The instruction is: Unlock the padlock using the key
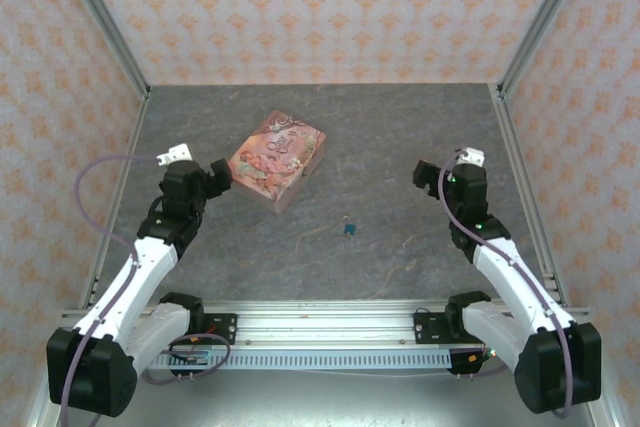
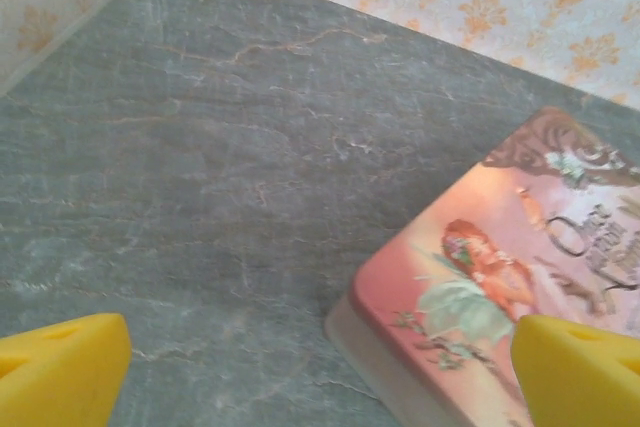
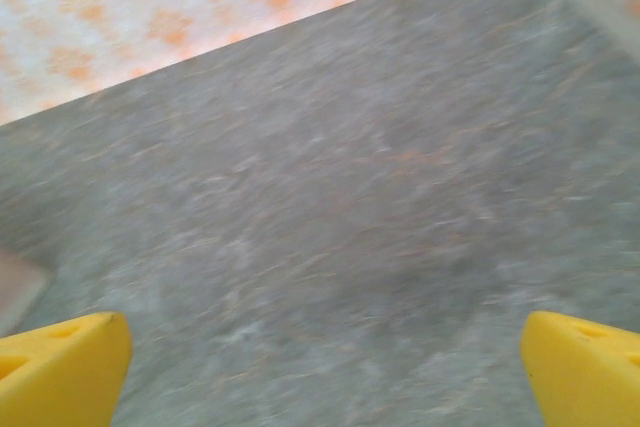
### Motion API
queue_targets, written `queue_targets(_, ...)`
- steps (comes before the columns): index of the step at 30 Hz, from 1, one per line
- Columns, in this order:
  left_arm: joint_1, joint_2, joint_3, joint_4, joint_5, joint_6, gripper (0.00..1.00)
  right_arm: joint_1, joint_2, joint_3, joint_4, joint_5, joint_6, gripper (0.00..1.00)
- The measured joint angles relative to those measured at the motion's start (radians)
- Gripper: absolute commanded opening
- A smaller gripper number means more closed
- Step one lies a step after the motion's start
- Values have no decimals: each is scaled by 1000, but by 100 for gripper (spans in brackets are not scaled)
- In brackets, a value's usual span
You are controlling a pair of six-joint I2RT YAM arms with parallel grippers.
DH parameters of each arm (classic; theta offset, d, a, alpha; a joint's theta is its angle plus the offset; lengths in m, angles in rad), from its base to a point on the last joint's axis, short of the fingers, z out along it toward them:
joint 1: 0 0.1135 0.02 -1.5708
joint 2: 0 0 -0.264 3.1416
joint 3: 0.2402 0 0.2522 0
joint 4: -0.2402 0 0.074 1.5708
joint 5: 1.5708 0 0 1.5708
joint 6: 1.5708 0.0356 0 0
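The padlock (image 1: 350,228) is seen as a small blue-teal speck lying on the grey table (image 1: 400,127), nearer the arm bases than the pink illustrated tin (image 1: 278,160) and a little to its right, well apart from it. A faint thin mark between the tin's near corner and the padlock may be the key (image 1: 313,230), though it is too small in the top view to be told with certainty.

The left gripper (image 1: 218,176) is held just beside the tin's left edge, and no contact with the tin can be made out. In the left wrist view its yellow fingertips (image 2: 60,372) are spread wide, with nothing between them; the tin's near corner and the painted lid are seen ahead of the right-hand fingertip.

The right gripper (image 1: 424,175) is held well to the right of the tin, level with its near edge and clear of the padlock. Its yellow fingertips (image 3: 580,367) are likewise spread wide over bare table, nothing being gripped; that view is blurred.
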State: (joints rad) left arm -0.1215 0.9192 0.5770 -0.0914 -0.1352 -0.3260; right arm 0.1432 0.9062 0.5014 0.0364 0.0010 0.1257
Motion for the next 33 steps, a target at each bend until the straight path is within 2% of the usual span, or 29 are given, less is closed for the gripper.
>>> queue_targets(3, 0, 37, -50, 76, -40, 51, 97, -51, 24, -104, 123, 29, -48, 99)
queue_targets(7, 0, 136, -67, 183, -108, 122, 97, -84, 143, -200, 312, 37, -97, 99)
queue_targets(14, 0, 284, -142, 412, -143, 202, 97, -109, 412, -216, 660, 32, -142, 99)
queue_targets(19, 0, 372, -183, 571, -131, 261, 96, -121, 577, -209, 809, 2, -158, 99)
queue_targets(27, 11, 532, -200, 837, -74, 336, 96, -127, 610, -102, 771, -34, -172, 99)
queue_targets(29, 16, 561, -200, 844, -46, 349, 100, -130, 610, -86, 771, -34, -172, 99)
queue_targets(33, 41, 574, -190, 839, 3, 352, 100, -134, 611, -85, 756, -35, -172, 99)
